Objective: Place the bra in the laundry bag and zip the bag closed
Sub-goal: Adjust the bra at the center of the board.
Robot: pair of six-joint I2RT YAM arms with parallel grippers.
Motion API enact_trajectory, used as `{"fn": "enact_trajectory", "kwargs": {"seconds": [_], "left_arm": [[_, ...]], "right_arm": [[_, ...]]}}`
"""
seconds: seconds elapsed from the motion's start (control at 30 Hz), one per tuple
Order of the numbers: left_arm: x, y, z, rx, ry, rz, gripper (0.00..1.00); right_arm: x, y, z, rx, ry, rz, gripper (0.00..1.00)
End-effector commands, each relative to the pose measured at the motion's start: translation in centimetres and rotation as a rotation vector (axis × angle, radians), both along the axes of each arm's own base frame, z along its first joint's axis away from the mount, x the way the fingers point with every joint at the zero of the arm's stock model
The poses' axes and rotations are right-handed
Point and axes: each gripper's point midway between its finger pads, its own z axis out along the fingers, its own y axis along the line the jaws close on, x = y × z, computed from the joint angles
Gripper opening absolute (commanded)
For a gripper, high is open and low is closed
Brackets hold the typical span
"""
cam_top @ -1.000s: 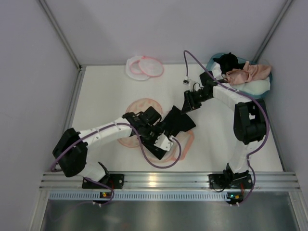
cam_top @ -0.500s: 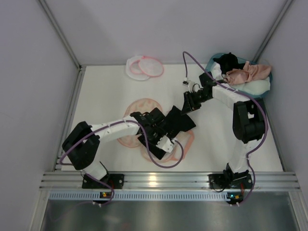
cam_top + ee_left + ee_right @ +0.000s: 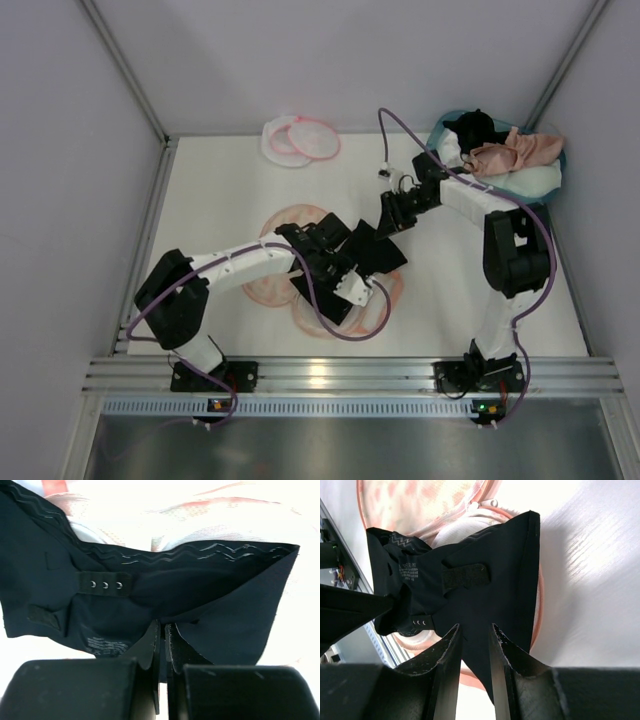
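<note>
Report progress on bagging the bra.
Done: nothing yet. In hand: left gripper pinches the black bra above orange-printed pink-rimmed round pieces. To do: the round white mesh laundry bag lies apart at the back; bagging and zipping remain.

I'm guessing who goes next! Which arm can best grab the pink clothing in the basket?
Probably right: the right end effector is nearer the teal basket holding the pink clothing; the left end effector is farther. Only the left grips the black bra, so the right need not release first.
</note>
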Motion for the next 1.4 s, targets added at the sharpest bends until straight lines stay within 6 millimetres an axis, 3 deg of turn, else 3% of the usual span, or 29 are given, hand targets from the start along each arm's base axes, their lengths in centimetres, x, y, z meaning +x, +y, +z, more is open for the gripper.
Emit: {"fn": "enact_trajectory", "kwargs": {"seconds": [0.0, 0.27, 0.5, 0.63, 0.73, 1.0, 1.23, 1.37], "left_arm": [[0.7, -1.3, 0.6, -0.027, -0.017, -0.030, 0.00], [0.7, -1.5, -0.8, -0.009, 0.004, -0.016, 0.03], [1.4, -2.4, -0.4, -0.048, -0.025, 0.016, 0.05], [0.9, -2.3, 0.8, -0.061, -0.052, 0.018, 0.41], [0.9, -2.0, 2.5, -0.088, -0.077, 0.058, 0.46], [-1.1, 1.3, 5.8, -0.164, -0.134, 0.114, 0.49], [-3.7, 4.5, 4.1, -0.119, -0.090, 0.116, 0.48], [-4.2, 5.1, 3.1, -0.099, -0.071, 0.125, 0.49]], "right_arm": [[-0.8, 1.0, 0.3, 0.029, -0.009, 0.048, 0.29], [-1.1, 1.1, 0.2, 0.030, -0.002, 0.053, 0.28], [-1.2, 1.4, 0.3, 0.032, -0.002, 0.056, 0.29], [-1.1, 1.6, 0.9, 0.032, -0.017, 0.059, 0.29], [-0.7, 1.3, 1.8, 0.012, -0.056, 0.065, 0.32], [0.5, 0.0, 5.2, -0.021, -0.182, 0.067, 0.44], [3.7, -2.6, 4.2, -0.087, -0.190, 0.003, 0.46], [4.4, -2.4, 2.5, -0.089, -0.171, 0.047, 0.45]]}}
